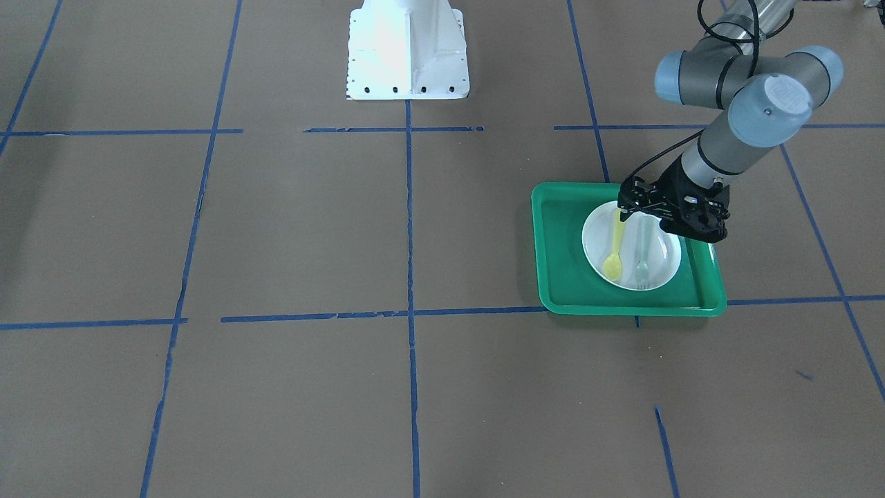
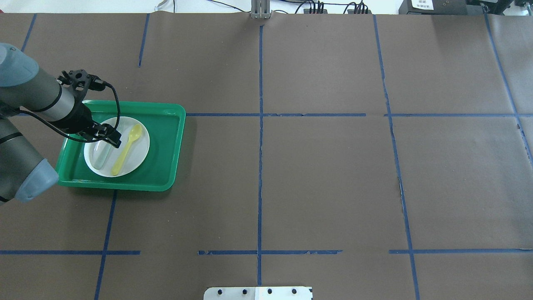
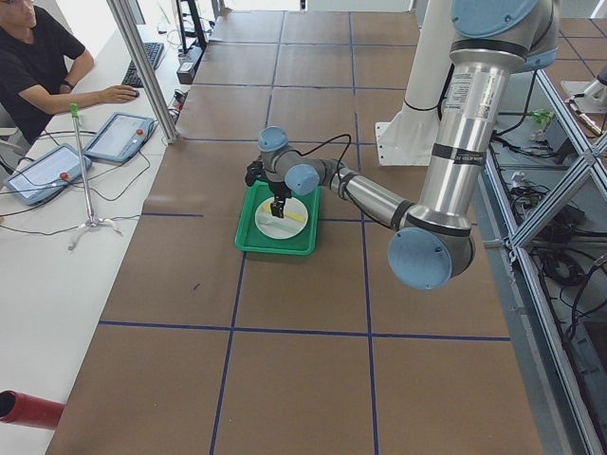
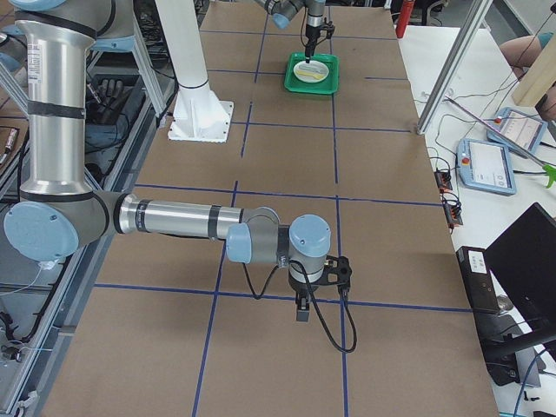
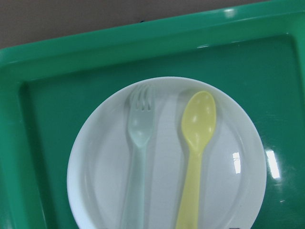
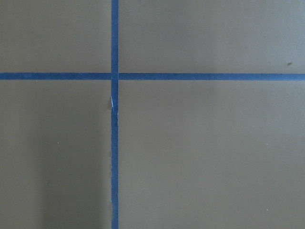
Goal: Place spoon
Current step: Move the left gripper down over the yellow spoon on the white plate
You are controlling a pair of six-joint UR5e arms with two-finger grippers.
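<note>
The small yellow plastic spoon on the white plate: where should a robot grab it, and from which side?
Probably mid-handle, from straight above, pinching across the narrow width. The small yellow plastic spoon lies flat on the round white plate, its handle straight, with a gap to the pale translucent fork alongside.

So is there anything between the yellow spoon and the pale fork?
Nothing: only a bare strip of white plate separates the spoon and fork, clearest in the left wrist view.
</note>
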